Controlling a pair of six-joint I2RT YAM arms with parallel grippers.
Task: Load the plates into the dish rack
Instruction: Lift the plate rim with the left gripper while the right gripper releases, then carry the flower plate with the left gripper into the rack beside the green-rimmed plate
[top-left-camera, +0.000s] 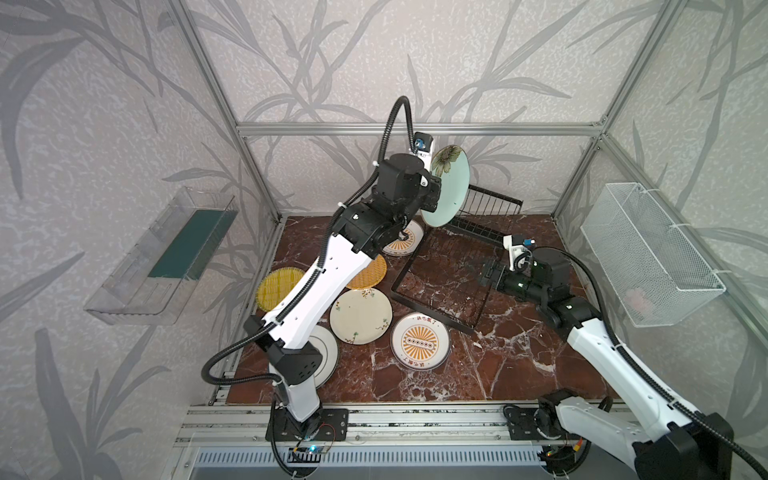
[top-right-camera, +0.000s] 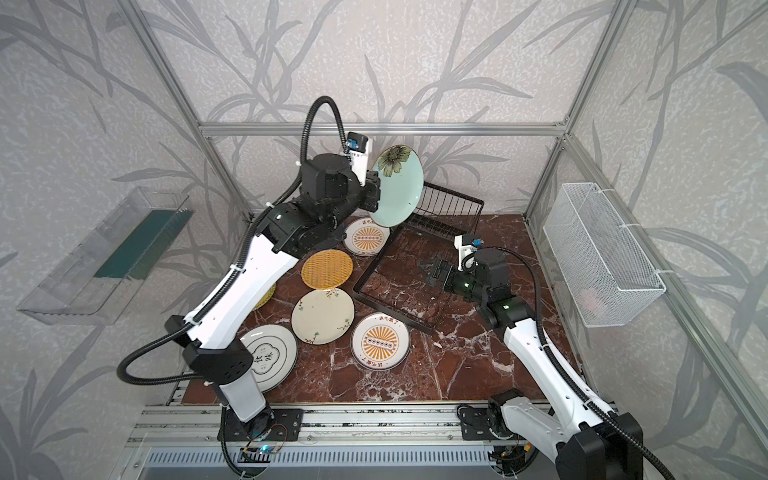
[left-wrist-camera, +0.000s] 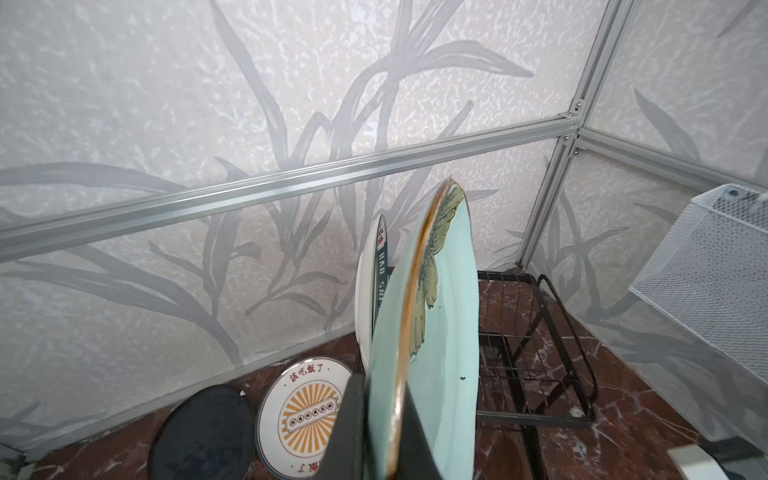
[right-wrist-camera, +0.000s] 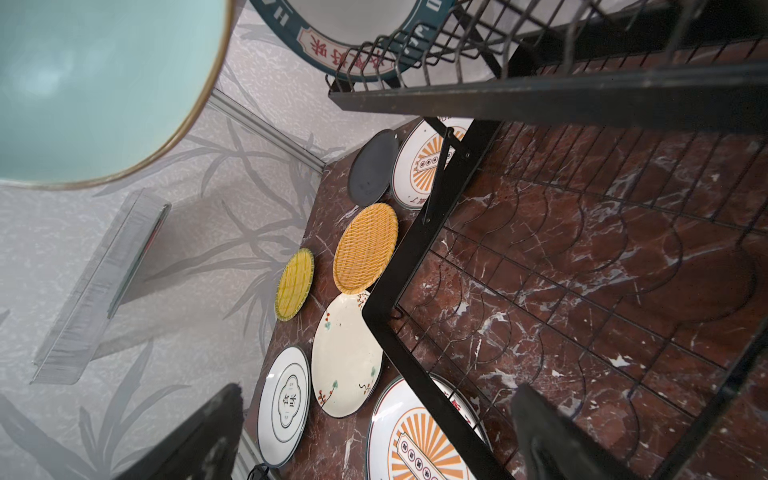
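My left gripper (left-wrist-camera: 384, 399) is shut on the rim of a pale green plate (top-left-camera: 451, 187) (left-wrist-camera: 440, 353) with a painted flower. The plate is held on edge above the raised slotted end of the black wire dish rack (top-left-camera: 411, 262) (right-wrist-camera: 415, 257). A white dark-rimmed plate (left-wrist-camera: 372, 291) stands in those slots, right behind it. My right gripper (top-left-camera: 490, 270) (right-wrist-camera: 378, 390) hangs open and empty over the rack's flat grid tray. Left of the rack, flat on the table, lie two sunburst plates (top-left-camera: 419, 340) (top-left-camera: 401, 243), a cream floral plate (top-left-camera: 360, 316), an orange woven plate (top-right-camera: 326, 268), a yellow plate (top-left-camera: 276, 286) and a black plate (left-wrist-camera: 203, 432).
A further white plate (top-right-camera: 270, 357) with a dark rim lies by the left arm's base. A clear plastic bin (top-left-camera: 166, 257) hangs on the left wall and a white mesh basket (top-left-camera: 648, 253) on the right wall. Aluminium frame posts close in the table's back corners.
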